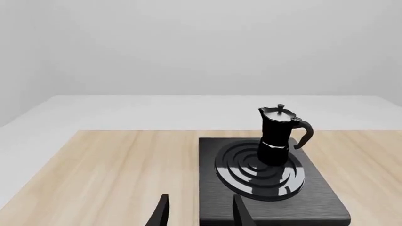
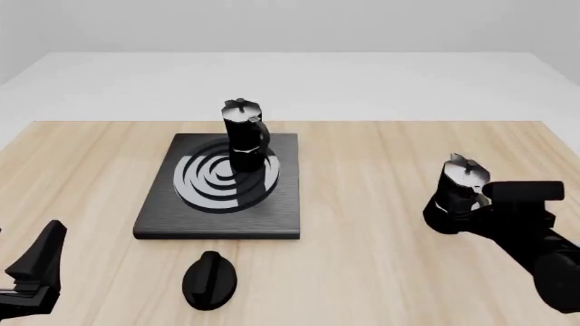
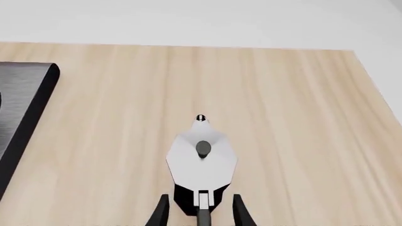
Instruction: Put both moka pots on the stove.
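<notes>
Fingers of the right gripper (image 3: 199, 212) stood around the second pot (image 3: 201, 162), grip unclear; it should clamp firmly before lifting toward the stove (image 2: 159, 217).

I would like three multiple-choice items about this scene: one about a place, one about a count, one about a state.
1. Where does the oval black knob lie?
A. on the burner
B. on the table, on the near side of the stove
C. beside the right gripper

2. How many moka pots stand on the stove?
A. none
B. one
C. two

3. How does the right gripper stand to the second moka pot?
A. its fingers are on either side of the pot's handle end
B. it hangs far above the pot
C. it is at the stove

Key: 1 B, the front view shows the knob on the wood, nearer the camera than the slab. 2 B, only the first moka pot is on the rings. 3 A, the right wrist view shows a finger on each side.
</notes>
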{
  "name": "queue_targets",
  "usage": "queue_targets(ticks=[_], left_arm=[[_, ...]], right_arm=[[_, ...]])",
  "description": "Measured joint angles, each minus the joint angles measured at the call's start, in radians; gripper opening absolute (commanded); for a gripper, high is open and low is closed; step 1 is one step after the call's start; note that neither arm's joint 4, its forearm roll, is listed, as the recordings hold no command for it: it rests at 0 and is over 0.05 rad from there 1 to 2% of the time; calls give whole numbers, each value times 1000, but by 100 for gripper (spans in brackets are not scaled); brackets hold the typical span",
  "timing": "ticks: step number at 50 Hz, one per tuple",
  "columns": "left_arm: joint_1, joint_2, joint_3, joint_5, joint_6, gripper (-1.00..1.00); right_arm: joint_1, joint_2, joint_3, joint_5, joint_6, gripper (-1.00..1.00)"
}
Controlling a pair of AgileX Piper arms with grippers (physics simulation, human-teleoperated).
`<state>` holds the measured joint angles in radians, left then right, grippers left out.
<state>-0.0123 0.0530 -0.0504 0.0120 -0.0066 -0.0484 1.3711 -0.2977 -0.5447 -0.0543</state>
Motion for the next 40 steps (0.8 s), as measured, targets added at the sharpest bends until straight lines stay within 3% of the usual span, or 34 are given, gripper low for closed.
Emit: queue_targets(ticks=[5, 6, 21, 40], left_arm=[[0, 0, 0, 0, 0, 100], [0, 0, 0, 0, 0, 100], [0, 0, 0, 0, 0, 100], [0, 0, 0, 0, 0, 100]], right_arm=[[0, 5, 3, -6, -1, 100], [-1, 3, 4, -7, -4, -100], [-11, -43, 26, 15, -48, -100], [14, -119, 24, 72, -59, -100]])
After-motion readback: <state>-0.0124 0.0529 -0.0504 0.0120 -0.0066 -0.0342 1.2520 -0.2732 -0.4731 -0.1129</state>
